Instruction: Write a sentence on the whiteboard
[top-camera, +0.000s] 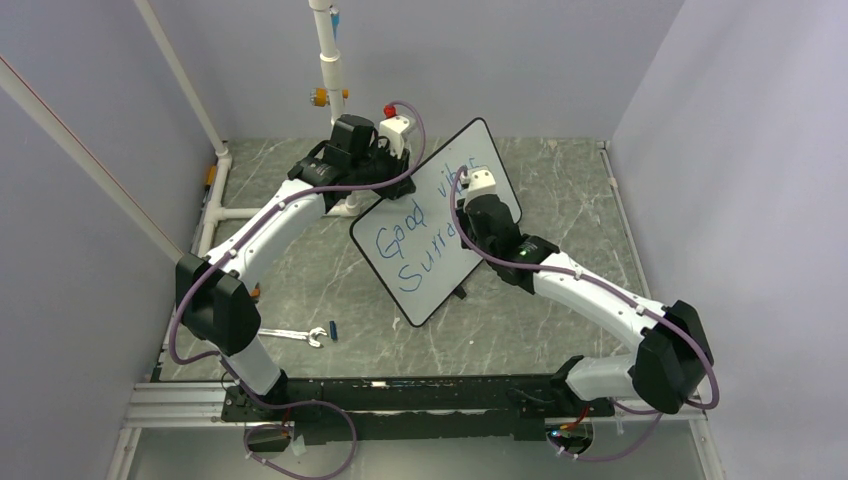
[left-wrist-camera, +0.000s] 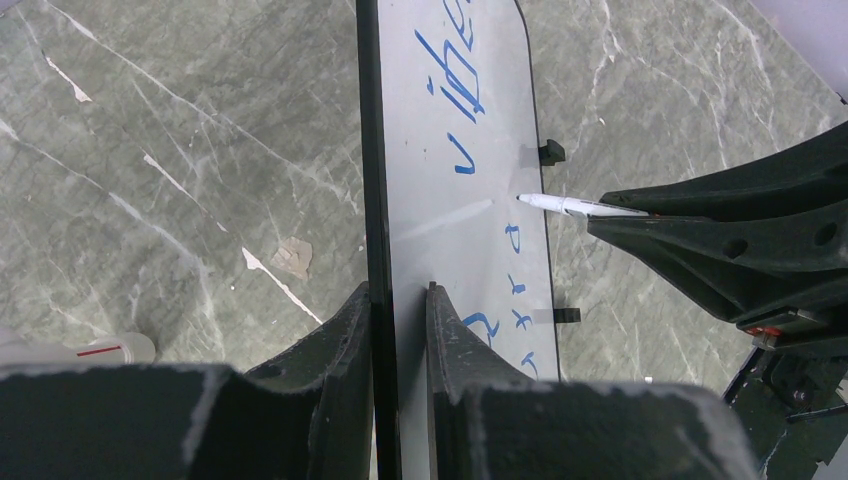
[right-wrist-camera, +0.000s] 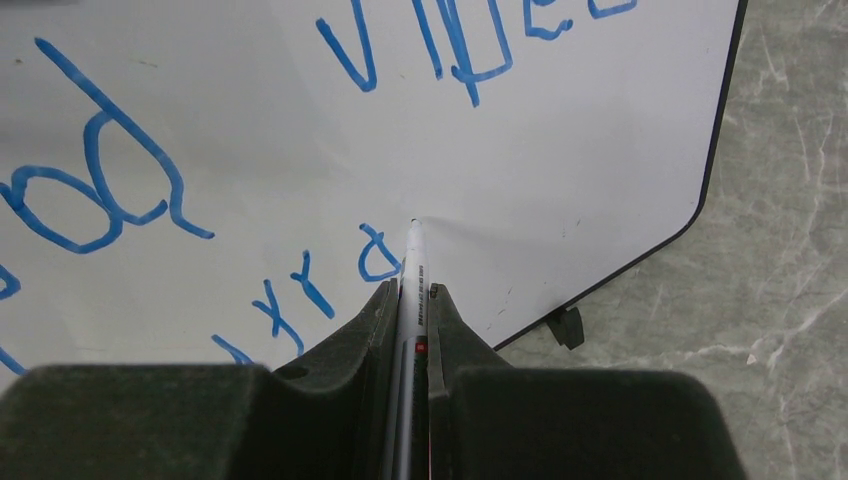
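The whiteboard (top-camera: 480, 150) stands tilted on the marble table, turned at an angle. The sentence (top-camera: 405, 230) is blue lettering, "Good vibes" with a scrawled line starting "Sutr" beneath. My left gripper (top-camera: 385, 170) is shut on the whiteboard's black-framed far edge; in the left wrist view its jaws (left-wrist-camera: 398, 290) pinch the frame and the board (left-wrist-camera: 450, 110). My right gripper (right-wrist-camera: 411, 290) is shut on a white marker (right-wrist-camera: 414, 255). The marker's tip touches the whiteboard (right-wrist-camera: 560, 150) just right of the second line's last letter (right-wrist-camera: 380, 255). The marker (left-wrist-camera: 575, 206) also shows in the left wrist view.
A wrench (top-camera: 295, 335) and a small blue cap (top-camera: 332, 330) lie on the table near the left arm's base. A white pipe post (top-camera: 330, 70) stands behind the board. A small black board foot (right-wrist-camera: 567, 326) rests on the table. Grey walls close in on three sides.
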